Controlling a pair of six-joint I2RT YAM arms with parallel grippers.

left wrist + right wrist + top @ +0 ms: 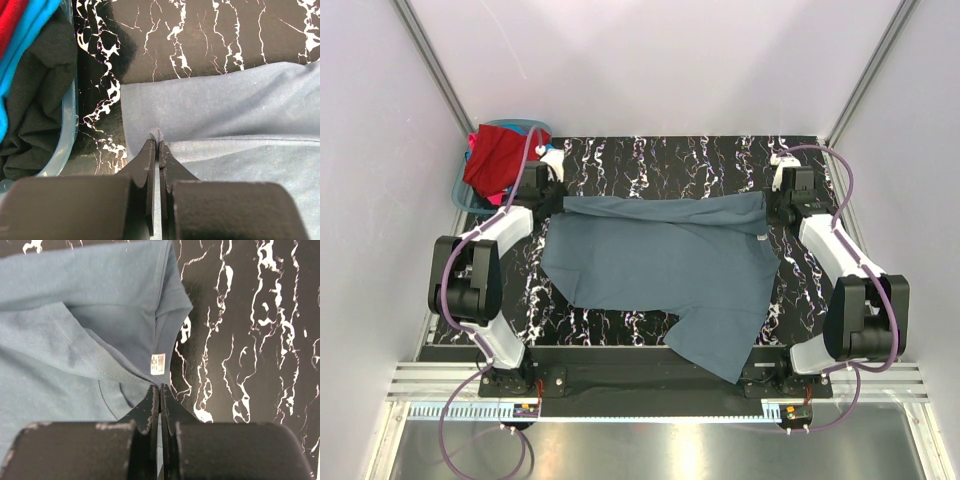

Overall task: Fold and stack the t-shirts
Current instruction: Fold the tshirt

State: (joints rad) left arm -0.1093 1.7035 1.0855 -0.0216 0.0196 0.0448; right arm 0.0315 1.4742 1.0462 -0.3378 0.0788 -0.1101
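Right then, the left gripper (159, 145) and the right gripper (160, 387) each pinched tight a far corner of the grey-blue t-shirt (660, 260), stretched sideways between them on the table (670, 165), the rest spreading toward the robot.

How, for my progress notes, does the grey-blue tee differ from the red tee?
The grey-blue tee lies spread across the table; the red tee sits bunched in the basket. The left gripper and right gripper pinch the grey-blue tee's far edge; nothing holds the red tee. Both are plain cloth, neither stacked yet.
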